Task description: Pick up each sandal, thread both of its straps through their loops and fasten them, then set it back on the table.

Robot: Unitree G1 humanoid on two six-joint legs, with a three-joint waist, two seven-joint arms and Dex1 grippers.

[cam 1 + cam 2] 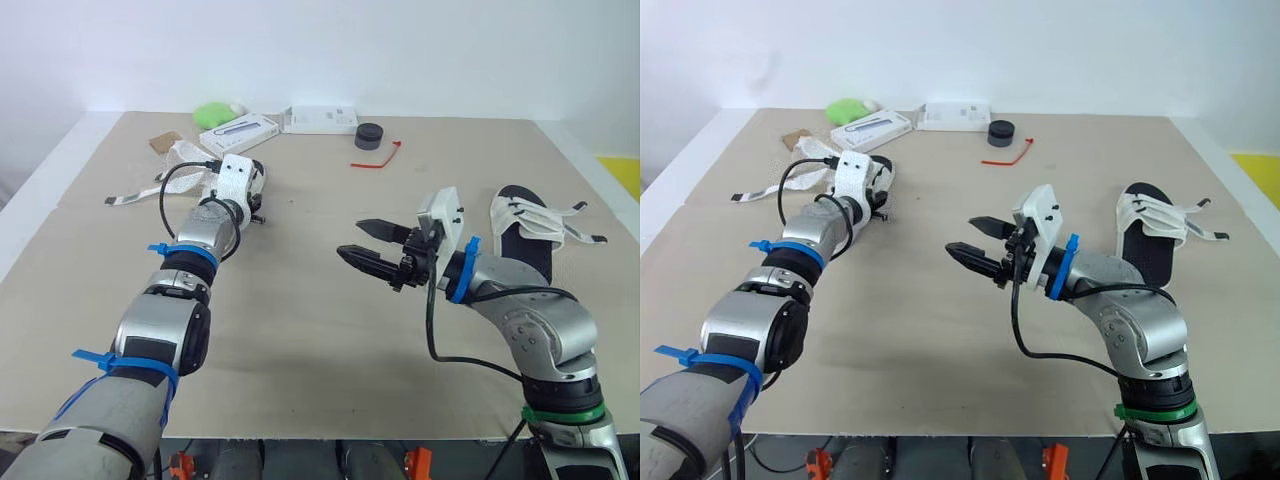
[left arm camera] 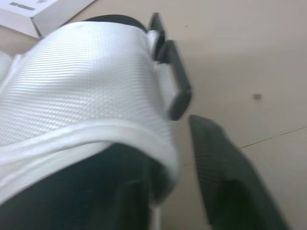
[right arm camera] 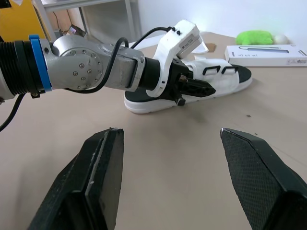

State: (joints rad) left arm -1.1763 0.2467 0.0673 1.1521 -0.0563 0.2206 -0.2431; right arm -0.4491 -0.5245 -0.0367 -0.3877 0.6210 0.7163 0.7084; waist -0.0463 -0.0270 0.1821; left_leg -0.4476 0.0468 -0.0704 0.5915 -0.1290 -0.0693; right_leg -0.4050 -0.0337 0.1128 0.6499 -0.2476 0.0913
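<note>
The left arm stretched toward the frame's upper left, the left gripper (image 3: 199,89) against the white sandal (image 3: 218,76); its grasp could not be told. The right arm bent inward, the right gripper (image 1: 352,238) spread wide and empty over the worktop (image 1: 300,330). The second sandal (image 1: 530,235) lay at the right.

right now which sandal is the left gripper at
The sandal near the white boxes on the robot's left: the left gripper is right against it. The other sandal lies far right, beside the right arm, with no gripper on it.
</note>
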